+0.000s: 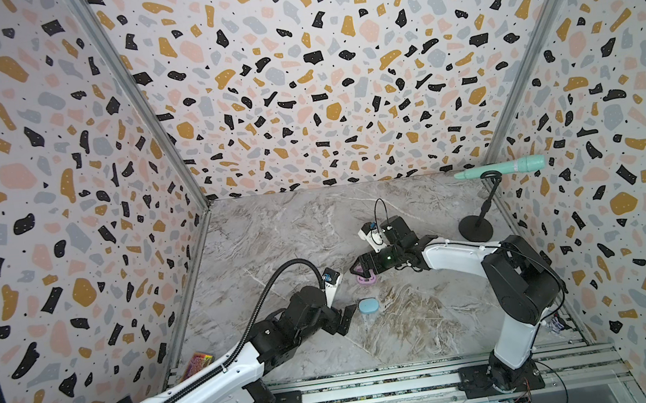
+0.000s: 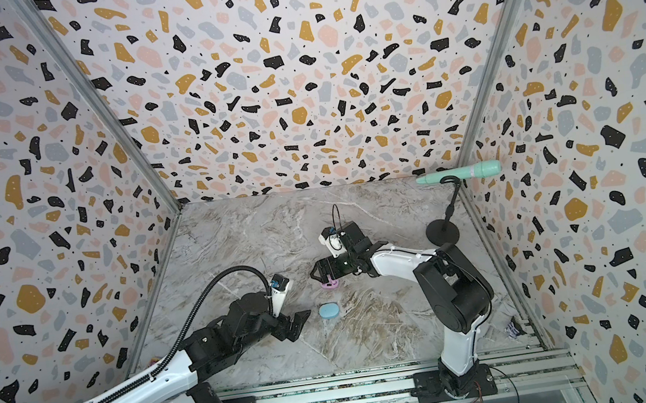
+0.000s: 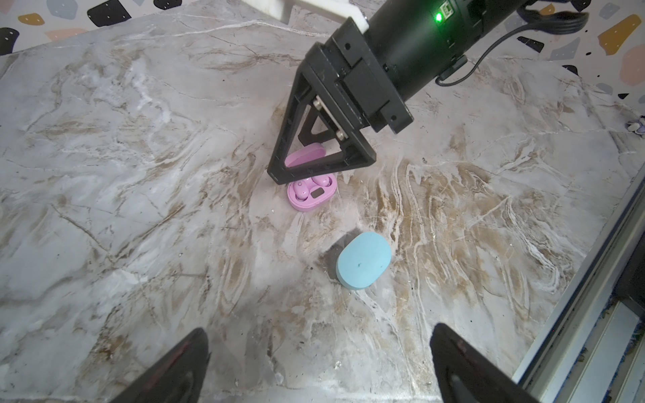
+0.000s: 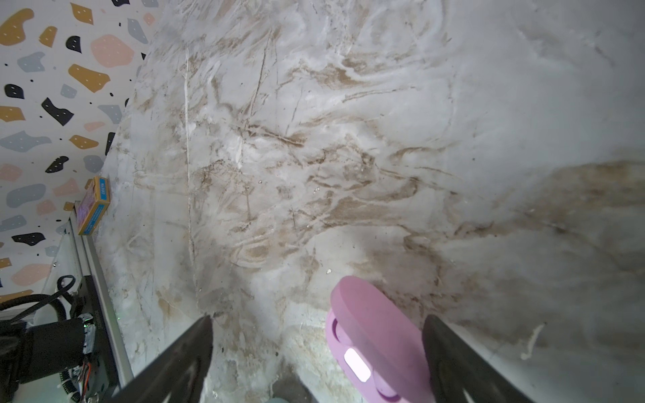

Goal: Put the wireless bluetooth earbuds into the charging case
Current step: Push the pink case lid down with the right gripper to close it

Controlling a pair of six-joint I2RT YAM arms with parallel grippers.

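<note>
Your right gripper [image 4: 317,317] is nearer: its wide, empty jaws flank the open pink case [image 4: 377,314] mid-desk. Your left gripper [image 3: 318,328] gapes empty, farther off.

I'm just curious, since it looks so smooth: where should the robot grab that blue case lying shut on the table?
Probably across its two long sides, coming straight down from above. The blue case lies flat and shut, a rounded pill shape with bare table all around it. Its narrow width should therefore fit best between the fingers of the open left tool.
</note>
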